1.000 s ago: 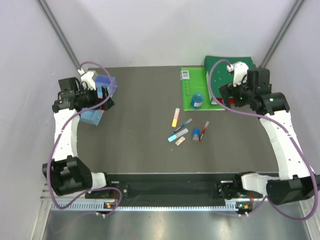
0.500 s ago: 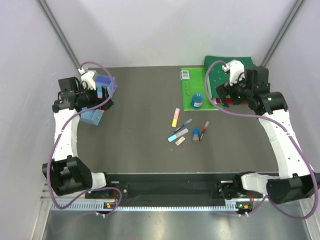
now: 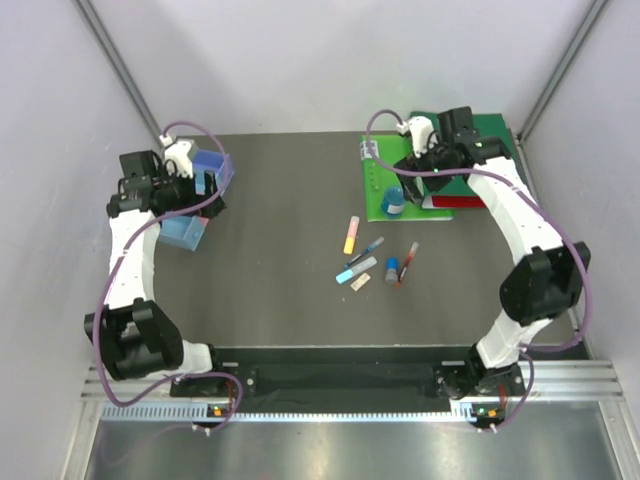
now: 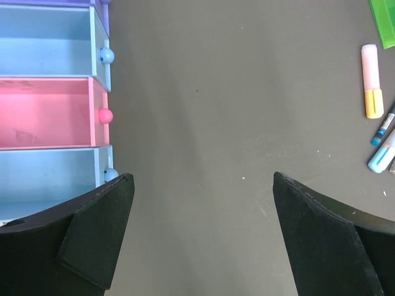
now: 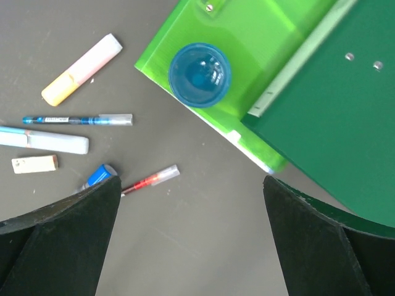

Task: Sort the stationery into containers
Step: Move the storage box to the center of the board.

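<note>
Upper left of the top view, the containers (image 3: 188, 233) sit in a row, and the ones the left wrist view shows look empty — nothing sorted yet. All stationery is loose mid-table (image 3: 280, 200): highlighter (image 5: 80, 69), light-blue marker (image 5: 46, 140), eraser (image 5: 34, 163), pens, blue cylinder (image 5: 99, 176). Blue disc (image 5: 199, 74) sits on the green board (image 5: 259, 37). Left hand (image 4: 202, 179) is by the bins, right hand (image 5: 191, 185) above the disc — both spread wide, holding nothing

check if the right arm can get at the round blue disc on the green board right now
Probably yes. The right end effector hangs open over the round blue disc, which sits uncovered on the light green board near its edge; nothing stands between them.
</note>
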Robot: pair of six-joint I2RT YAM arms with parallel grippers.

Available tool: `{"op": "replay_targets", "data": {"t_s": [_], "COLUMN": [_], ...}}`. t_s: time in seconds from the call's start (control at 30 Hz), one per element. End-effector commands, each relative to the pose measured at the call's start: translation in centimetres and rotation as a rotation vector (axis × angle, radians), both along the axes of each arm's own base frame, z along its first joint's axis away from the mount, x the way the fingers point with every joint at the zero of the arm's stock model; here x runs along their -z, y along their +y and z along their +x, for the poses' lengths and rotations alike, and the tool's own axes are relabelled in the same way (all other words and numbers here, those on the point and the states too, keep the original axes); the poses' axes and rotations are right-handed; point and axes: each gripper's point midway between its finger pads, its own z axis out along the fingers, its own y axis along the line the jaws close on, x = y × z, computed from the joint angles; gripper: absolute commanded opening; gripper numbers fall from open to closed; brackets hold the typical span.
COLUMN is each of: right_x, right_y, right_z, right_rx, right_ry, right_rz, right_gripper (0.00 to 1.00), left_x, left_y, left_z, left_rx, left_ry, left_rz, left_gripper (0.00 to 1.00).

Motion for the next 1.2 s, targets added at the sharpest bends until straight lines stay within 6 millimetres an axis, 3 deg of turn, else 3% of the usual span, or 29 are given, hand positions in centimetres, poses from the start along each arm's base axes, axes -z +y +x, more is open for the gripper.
{"op": "replay_targets", "data": {"t_s": [0.0, 0.2, 0.43, 0.87, 1.17], "right_x": [-1.2, 2.0, 5.4, 9.2, 11.9], "right_y": [2.3, 2.8, 4.4, 5.5, 5.8], "right_z": [1.3, 4.6, 6.9, 9.8, 10.1], "right_rx": [-0.074, -0.076, -0.082, -0.063, -0.068], "right_ry": [-0.03, -0.027, 0.004, 0.011, 0.059], "right_rz": [0.019, -0.038, -0.041, -0.029, -0.009], "right_gripper": [1.0, 1.0, 1.0, 1.0, 0.98], "left_x": [-2.8, -2.4, -2.2, -2.5, -3.0], "left_y": [-0.2, 0.6, 1.3, 1.0, 1.5], "left_z": [1.3, 2.1, 2.3, 1.9, 2.0], "left_rx": [0.039, 0.021, -0.002, 0.012, 0.01], "left_ry": [-0.099, -0.108, -0.105, -0.1, -0.111], "left_rz": [0.031, 0.098, 0.138, 0.145, 0.189], "left_gripper": [0.99, 0.99, 0.99, 0.99, 0.99]}}
